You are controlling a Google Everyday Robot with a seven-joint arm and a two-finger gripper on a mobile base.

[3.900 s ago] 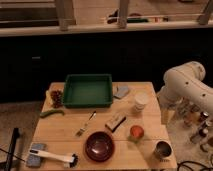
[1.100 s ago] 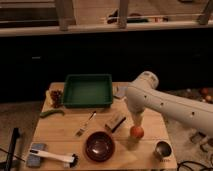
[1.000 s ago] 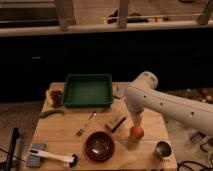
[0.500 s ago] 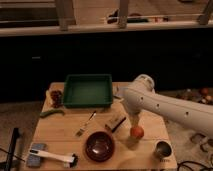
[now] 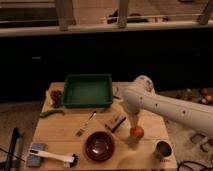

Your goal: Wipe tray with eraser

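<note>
**A light, stiff block, best taken across its narrow sides**

The eraser (image 5: 115,121) lies flat on the wooden table (image 5: 60,134), in front of the near right corner of the tray (image 5: 87,90) and apart from it. It is a small rectangular block with a pale tan top and a darker underside. We judge it light and rigid, with the soft felt only on the bottom. A pinch across the two long sides of the hard upper body should therefore hold firm and leave the felt free to wipe. It sits at a slant to the table edge, so we expect the wrist must turn to match it.

The gripper (image 5: 134,120) hangs at the end of the white arm (image 5: 155,105), pointing down just right of the eraser and over the orange fruit (image 5: 136,132). Its fingers stand spread and hold nothing.

The tray is dark-green plastic, shallow, with raised walls and a smooth floor that looks bare. We expect the felt to glide on it easily, and the tray may slide if we press hard.

Around the eraser are harder, rounder things:
- a metal fork (image 5: 86,123) to its left
- a glossy dark-red bowl (image 5: 99,146) in front of it
- a metal cup (image 5: 162,149) near the table's right corner

The fruit sits close enough that a careless approach could knock it and set it rolling.
</note>
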